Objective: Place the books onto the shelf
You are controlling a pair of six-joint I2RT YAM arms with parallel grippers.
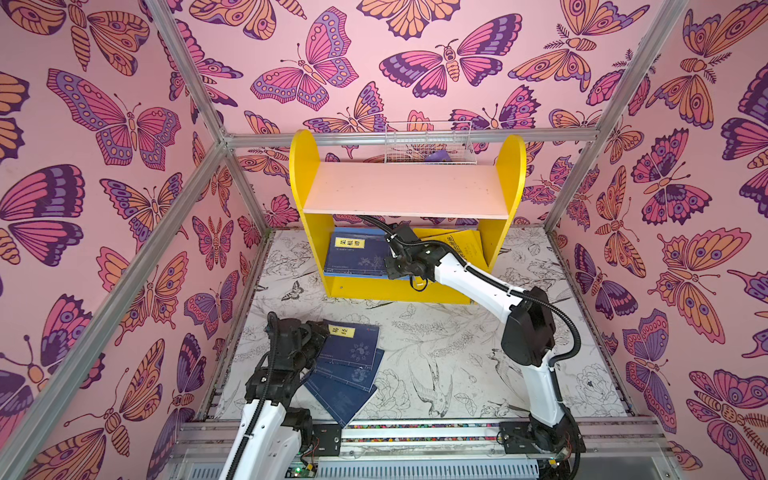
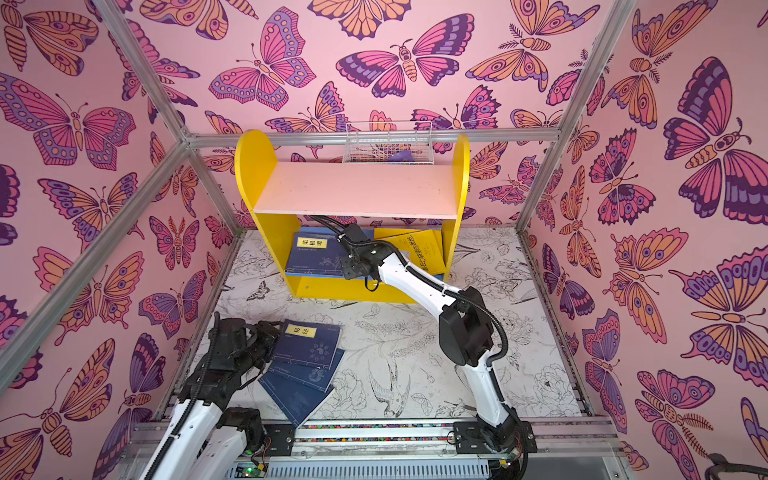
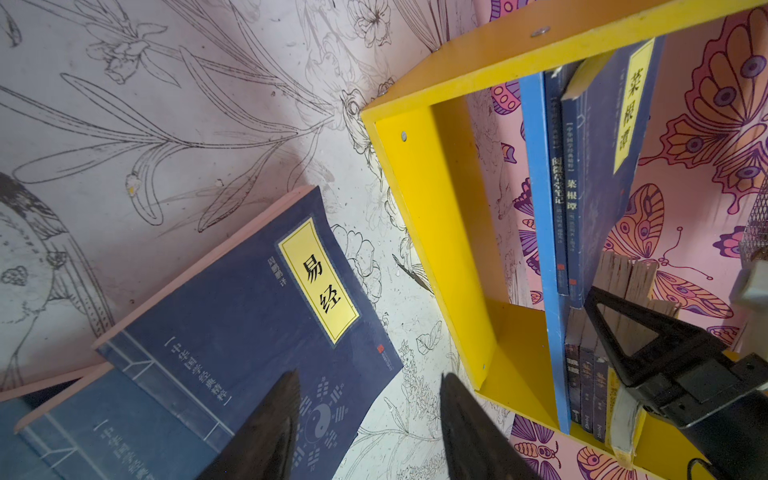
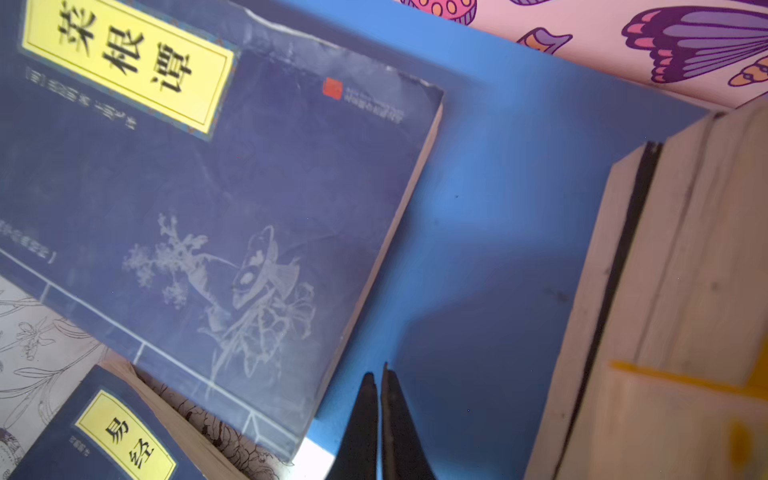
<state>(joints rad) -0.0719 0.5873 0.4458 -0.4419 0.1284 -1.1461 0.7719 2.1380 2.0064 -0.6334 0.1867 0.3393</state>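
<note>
Three navy books [image 1: 347, 365] lie fanned in a loose pile on the counter [image 1: 457, 357], close to your left arm and well apart from the shelf [image 1: 302, 183]. The top book [image 3: 232, 316], the one with the yellow label, sits skewed on the two below, so part of it reaches past them. Your left jaws stand open above it. In the left wrist view one tip is over the cover and the other is over bare counter beside the book's edge. Your right jaws are closed and empty, down in the lower tier over the blue board [image 4: 498, 174], between the flat navy book [image 4: 208, 187] and the stacked books [image 4: 685, 249].

Expect these paperbacks to be light, thin and floppy; the one already lying on the shelf lifts at a corner. The smooth covers will likely slide on each other, so a push may drag the whole pile. Pinch the top one across its thickness at the free edge, near the spine where it should be stiffest, and bite deep. Held by a far corner it would probably droop and fan open.
</note>
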